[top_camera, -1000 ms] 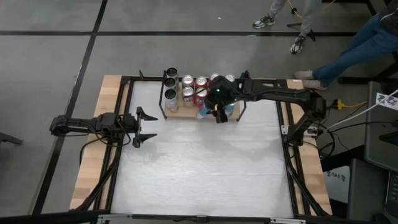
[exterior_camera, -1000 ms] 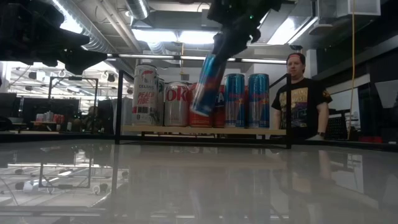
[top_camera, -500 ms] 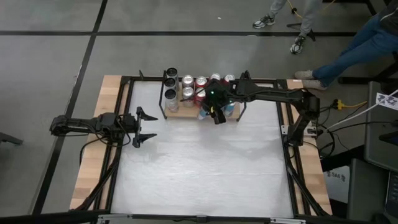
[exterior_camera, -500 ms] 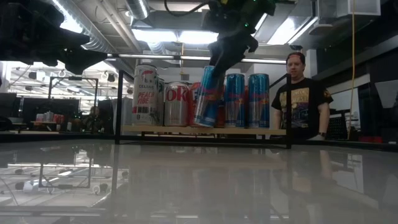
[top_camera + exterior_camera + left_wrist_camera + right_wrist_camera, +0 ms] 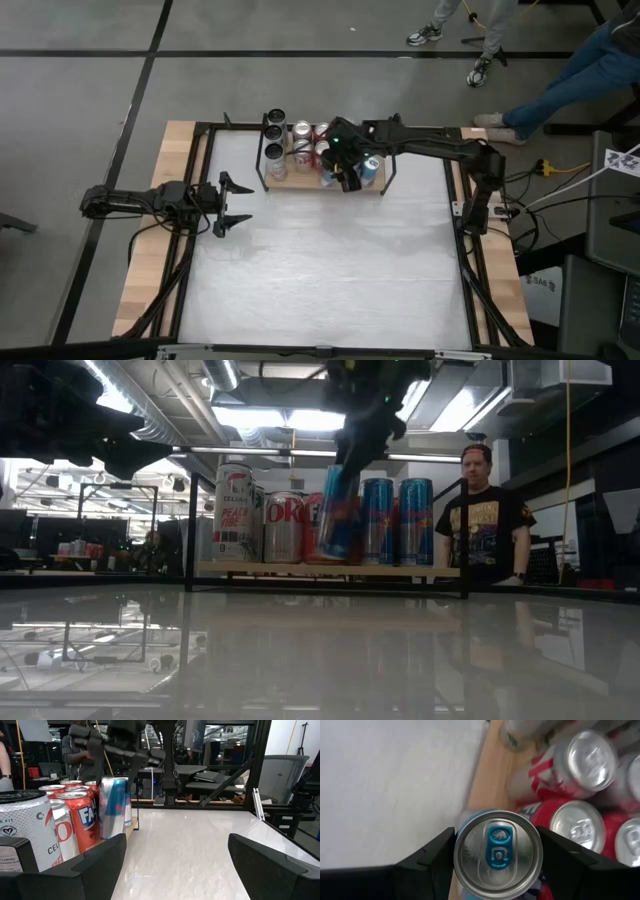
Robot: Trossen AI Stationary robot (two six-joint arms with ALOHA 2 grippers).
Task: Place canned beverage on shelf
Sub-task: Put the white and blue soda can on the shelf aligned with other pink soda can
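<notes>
**One can going into a crowded row: what we could knock over**

One blue can [image 5: 338, 512] hangs in the right claw [image 5: 345, 163], pinched near its top between the two fingers, as the right wrist view shows with the lid sitting squarely between them. It is at the front edge of the shelf [image 5: 330, 569], leaning slightly, its base at or just above the board; we cannot tell whether it is touching. Red cans [image 5: 577, 827] stand just behind it and two more blue cans [image 5: 396, 520] stand just beside it.

We judge the main risk to be that lean. If we let go while the can is tilted, it may rock and tip off the front edge onto the worktop [image 5: 330, 260], or fall back into the red cans. The claw's fingers are also close to the neighbours, so opening wide or pulling away sideways could nudge one of them over. The black rod [image 5: 191, 530] is well apart.

The left claw [image 5: 232, 204] waits open over the worktop's left side, holding nothing.
</notes>
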